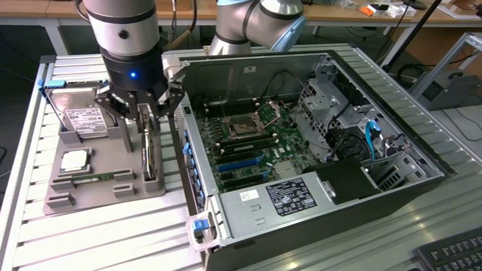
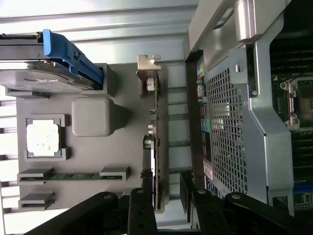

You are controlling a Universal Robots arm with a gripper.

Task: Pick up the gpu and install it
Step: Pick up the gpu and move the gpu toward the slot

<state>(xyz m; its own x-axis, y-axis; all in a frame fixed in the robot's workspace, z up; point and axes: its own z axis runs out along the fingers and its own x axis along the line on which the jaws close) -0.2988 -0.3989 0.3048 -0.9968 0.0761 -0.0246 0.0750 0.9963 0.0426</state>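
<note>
So the gpu (image 1: 148, 155) (image 2: 157, 147) is standing on its long edge in a slot of the matte grey plastic tray (image 1: 105, 195) (image 2: 98, 156), on the side closest to the open computer case (image 1: 249, 56). It's a thin dark card with a silvery metal bracket at the end toward the hard drive (image 1: 84, 118) (image 2: 39, 78). The tray sits on the ribbed aluminium table (image 1: 113, 237), at the exterior view's left of the case. The black gripper (image 1: 143, 113) (image 2: 167, 193) hangs right over the card with its fingers (image 2: 193, 196) spread partway, one on each side of it, so it's straddling the card rather than clamping it. There's a visible gap on the case side, and I can't tell if the other finger touches. Also on the tray are the boxy drive with its white label and blue plastic caddy, a square shiny CPU (image 1: 75, 161) (image 2: 43, 137) and a slim green memory stick (image 1: 90, 179) (image 2: 73, 176). The case is bare sheet metal, with perforated grille in the wrist view.
</note>
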